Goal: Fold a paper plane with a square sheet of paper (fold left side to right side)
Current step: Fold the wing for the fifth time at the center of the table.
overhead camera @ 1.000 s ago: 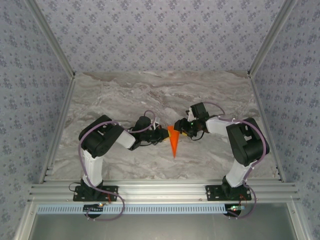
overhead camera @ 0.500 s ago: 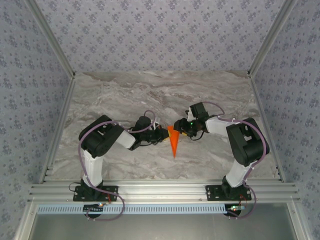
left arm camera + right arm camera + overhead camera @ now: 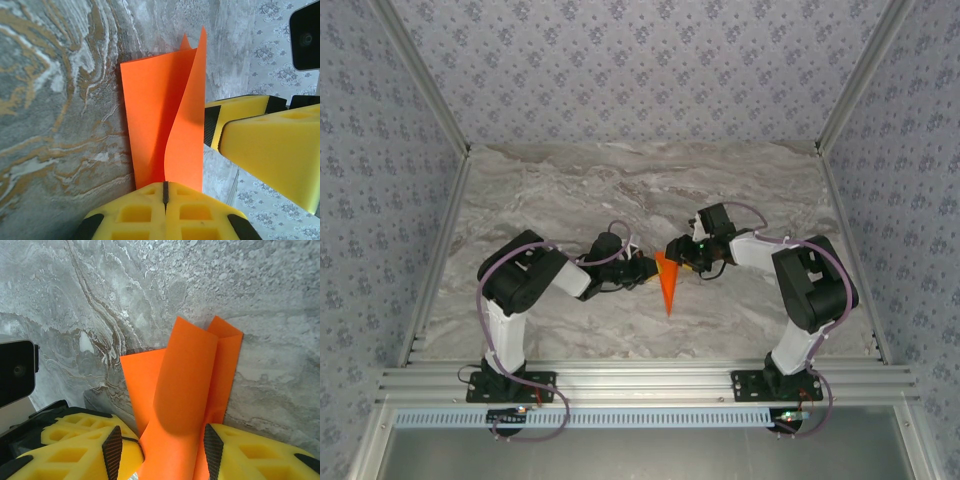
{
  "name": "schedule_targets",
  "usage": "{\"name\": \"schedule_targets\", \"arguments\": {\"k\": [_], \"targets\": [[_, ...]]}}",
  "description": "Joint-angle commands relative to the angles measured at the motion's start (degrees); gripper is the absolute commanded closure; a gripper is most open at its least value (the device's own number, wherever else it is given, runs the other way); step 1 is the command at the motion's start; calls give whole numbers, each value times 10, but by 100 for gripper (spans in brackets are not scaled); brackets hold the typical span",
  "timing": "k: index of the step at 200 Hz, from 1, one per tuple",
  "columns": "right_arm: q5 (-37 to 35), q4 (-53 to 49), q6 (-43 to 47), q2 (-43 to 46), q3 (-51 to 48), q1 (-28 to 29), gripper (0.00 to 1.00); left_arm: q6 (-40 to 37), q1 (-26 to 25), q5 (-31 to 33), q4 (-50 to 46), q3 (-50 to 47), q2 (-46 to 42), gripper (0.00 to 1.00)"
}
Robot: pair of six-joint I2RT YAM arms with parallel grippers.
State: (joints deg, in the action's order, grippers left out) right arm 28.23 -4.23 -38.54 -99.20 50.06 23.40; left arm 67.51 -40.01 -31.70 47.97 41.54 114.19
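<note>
Near the middle of the marble table (image 3: 620, 190), our left gripper (image 3: 164, 189) clamps the paper plane (image 3: 666, 284) while our right gripper (image 3: 162, 450) stands half-open astride a raised flap; we judge the paper light, floppy, easily torn, best pinched along creases.

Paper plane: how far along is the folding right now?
Done: the paper plane is already a narrow pointed dart. In hand: the left gripper is shut on its edge, and the right gripper stands open around a raised flap. Left: that flap stands up off the table, not yet creased flat.
</note>
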Motion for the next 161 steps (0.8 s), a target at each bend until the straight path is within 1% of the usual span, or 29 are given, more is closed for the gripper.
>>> {"name": "schedule_targets", "arguments": {"k": [1,56,95,161], "targets": [[-11,-28,2,-19,14,3,50,-23,6,15,-15,4,-4,100],[-29,-66,7,-32,15,4,50,-36,8,19,-28,2,-22,100],[-24,-63,8,-40,17,6,50,-44,8,19,-39,10,-26,100],[-14,-53,9,-39,22,11,50,-40,8,10,-33,13,-5,100]]}}
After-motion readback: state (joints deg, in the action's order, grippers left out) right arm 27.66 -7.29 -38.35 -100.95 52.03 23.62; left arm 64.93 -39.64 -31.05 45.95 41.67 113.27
